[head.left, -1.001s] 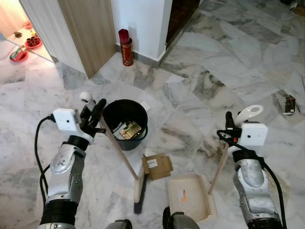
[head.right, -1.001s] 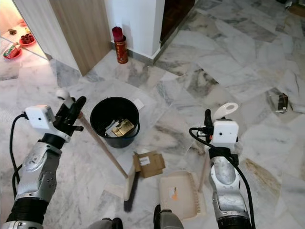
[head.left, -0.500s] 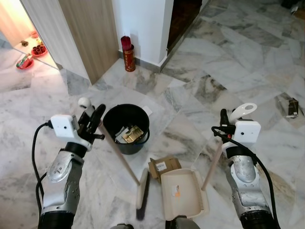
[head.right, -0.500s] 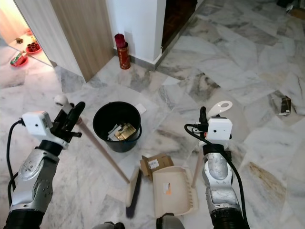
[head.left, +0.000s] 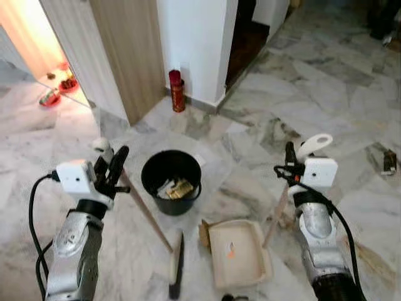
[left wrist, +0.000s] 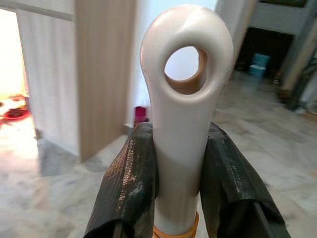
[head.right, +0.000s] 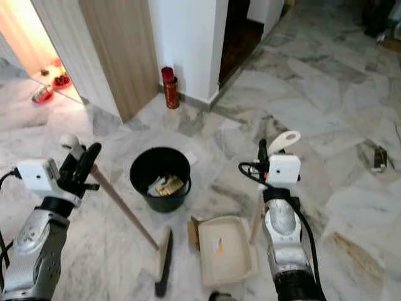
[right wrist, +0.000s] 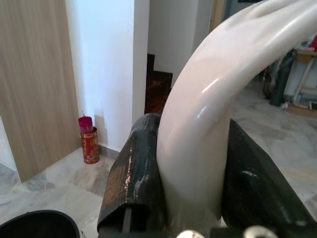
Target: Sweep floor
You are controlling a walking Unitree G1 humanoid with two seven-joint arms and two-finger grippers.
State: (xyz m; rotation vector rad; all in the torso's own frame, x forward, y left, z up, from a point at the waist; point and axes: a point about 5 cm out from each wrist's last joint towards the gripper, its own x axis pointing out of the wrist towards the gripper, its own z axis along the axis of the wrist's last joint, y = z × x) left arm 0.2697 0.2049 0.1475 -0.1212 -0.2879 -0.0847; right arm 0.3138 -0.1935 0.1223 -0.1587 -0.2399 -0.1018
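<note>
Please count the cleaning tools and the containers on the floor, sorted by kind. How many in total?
Broom: 1
Dustpan: 1
Black bucket: 1
Red canister: 1
Total: 4

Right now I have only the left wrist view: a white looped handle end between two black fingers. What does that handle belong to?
Observer: A broom; the left end effector grips its top, and its brush head rests on the floor.
Operator: Where is the dustpan?
Observer: The dustpan lies flat, right of the brush head, its upright handle gripped by the right end effector.
Operator: Anything to tip it into?
Observer: A black bucket stands beyond the brush head, holding scraps.
</note>
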